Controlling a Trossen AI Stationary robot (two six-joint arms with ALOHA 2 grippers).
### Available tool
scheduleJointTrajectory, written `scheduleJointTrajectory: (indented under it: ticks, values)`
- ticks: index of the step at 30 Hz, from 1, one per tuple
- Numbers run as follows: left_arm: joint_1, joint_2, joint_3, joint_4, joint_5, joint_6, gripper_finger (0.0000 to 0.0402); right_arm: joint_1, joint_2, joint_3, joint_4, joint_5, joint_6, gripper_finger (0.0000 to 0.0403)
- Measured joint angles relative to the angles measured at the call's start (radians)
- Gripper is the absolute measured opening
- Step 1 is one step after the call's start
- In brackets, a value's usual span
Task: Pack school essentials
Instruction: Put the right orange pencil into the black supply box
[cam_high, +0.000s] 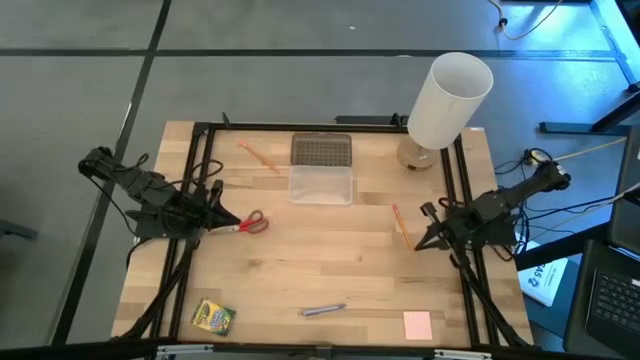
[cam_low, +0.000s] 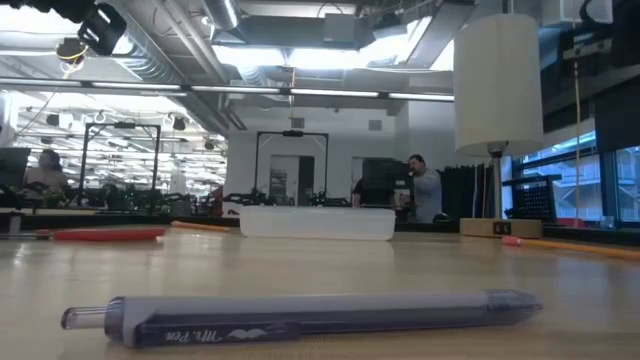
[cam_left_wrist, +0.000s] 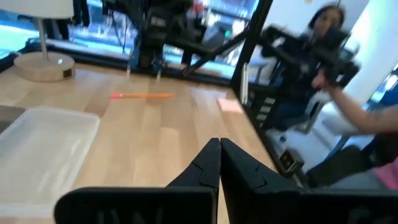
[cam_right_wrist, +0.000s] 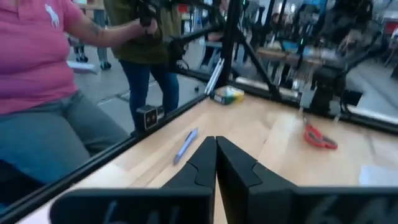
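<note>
Left hand (cam_high: 228, 221) is hovering pinched shut, empty; red-handled scissors (cam_high: 252, 223) lying just ahead look stiff, light, best gripped mid-blade.

Red-handled scissors (cam_high: 252, 223) are lying flat near the table's left side, handles pointing toward the centre. One thin orange pencil (cam_high: 259, 156) is resting diagonally at the far left-centre; a second orange pencil (cam_high: 399, 224) is lying diagonally right of centre. A green-and-yellow crayon box (cam_high: 213, 317) is sitting flat, slightly rotated, at the near left corner. A blue pen (cam_high: 322, 310) is lying on its side, near the front edge at centre. A pink square pad (cam_high: 417, 324) is lying flat at the near right, well apart from the pen.
</note>
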Motion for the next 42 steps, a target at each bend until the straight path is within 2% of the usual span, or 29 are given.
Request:
scheduleJointTrajectory:
  ticks: [5,11,19,24,29,42]
  values:
    - [0.001,0.153,0.126,-0.136,-0.019,-0.008,0.0003,0.0,0.059,0.141,-0.156,0.005,0.015,0.0014]
    - [0.001,0.326,0.254,-0.243,-0.019,-0.047,0.0003,0.0,0.192,0.29,-0.294,0.079,0.103,0.0014]
    - [0.01,0.477,0.319,-0.352,-0.011,-0.131,0.0003,0.0,0.401,0.411,-0.333,0.081,0.28,0.0014]
    - [0.012,0.509,0.319,-0.354,0.001,-0.116,0.0003,0.0,0.528,0.471,-0.378,0.077,0.396,0.0014]
    - [0.009,0.512,0.319,-0.322,0.0,-0.113,0.0003,0.0,0.611,0.491,-0.348,0.037,0.512,0.0014]
    - [0.015,0.512,0.319,-0.317,0.0,-0.105,0.0001,0.0,0.692,0.492,-0.317,0.026,0.397,0.0014]
